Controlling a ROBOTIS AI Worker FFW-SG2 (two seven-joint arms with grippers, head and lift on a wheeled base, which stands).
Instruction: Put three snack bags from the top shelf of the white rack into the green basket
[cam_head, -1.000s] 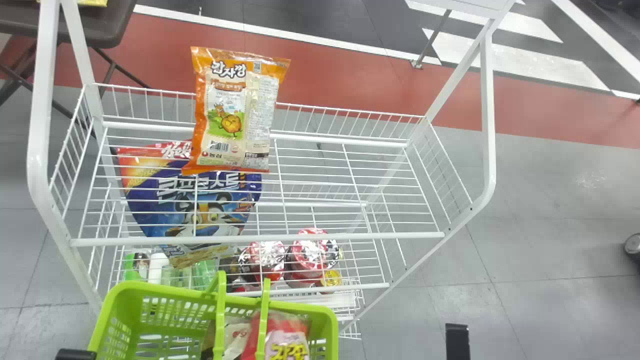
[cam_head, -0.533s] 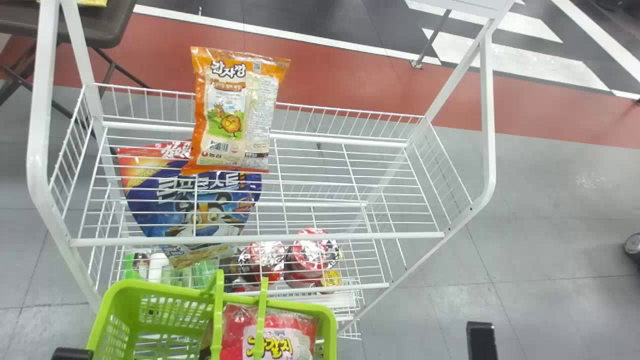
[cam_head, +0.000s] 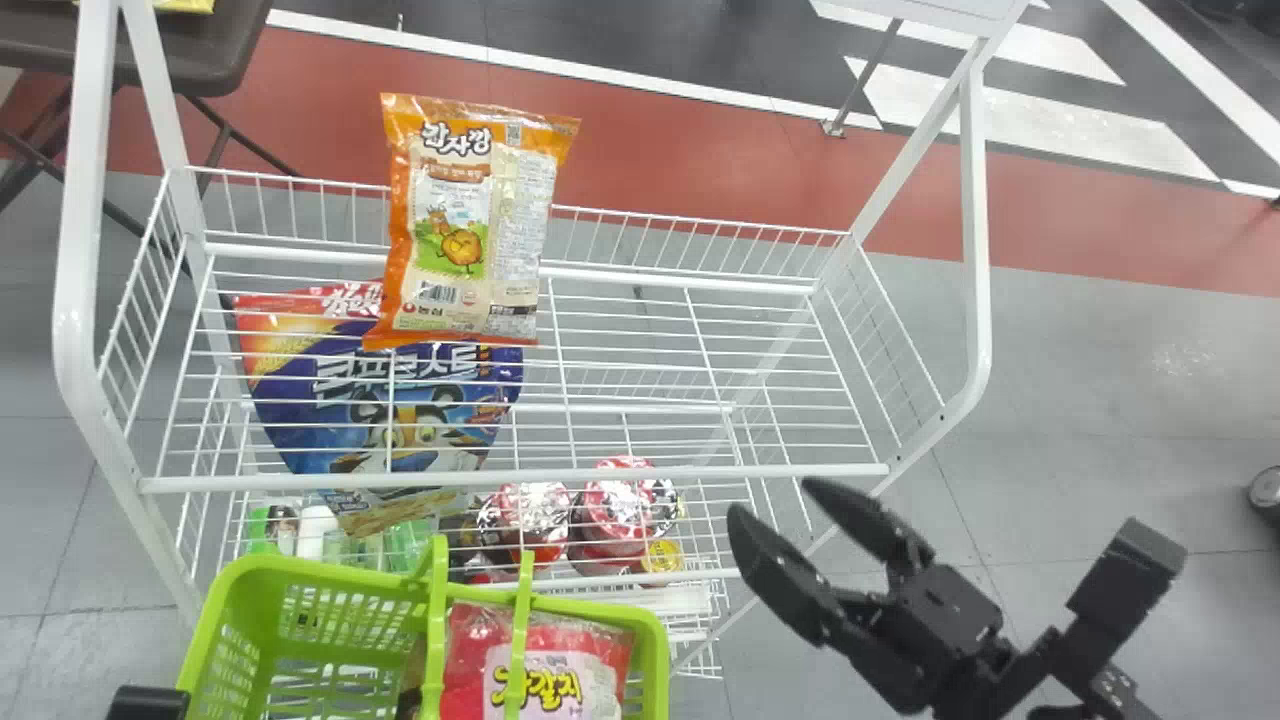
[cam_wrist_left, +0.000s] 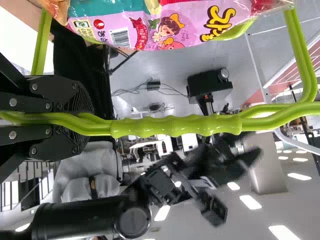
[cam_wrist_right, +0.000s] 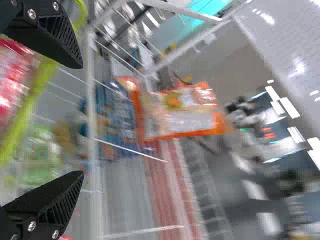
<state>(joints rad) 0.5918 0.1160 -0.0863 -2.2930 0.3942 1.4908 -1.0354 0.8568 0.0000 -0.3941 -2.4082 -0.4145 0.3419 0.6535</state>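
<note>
At the green basket (cam_head: 300, 571), the left gripper (cam_wrist_left: 86, 120) is clenching the ridged handle (cam_wrist_left: 175, 126), a glossy pink-and-red bag (cam_head: 565, 668) lying inside. Beside the white rack (cam_head: 79, 250), the right gripper (cam_head: 775, 500) is swinging into view, fingers parted, empty, likely seeking the crinkled orange snack bag (cam_head: 462, 215) resting on the wire top shelf (cam_head: 700, 471).

One orange snack bag (cam_head: 470, 230) is held up on the top shelf (cam_head: 650, 473) of the white rack (cam_head: 78, 250), toward its left and against the back rail. A blue cereal bag (cam_head: 425, 432) is seen lower down. In the green basket (cam_head: 325, 575) a red-and-pink bag (cam_head: 560, 670) is contained — and the right tool (cam_head: 773, 500) is held to the basket's right, fingers parted.
</note>
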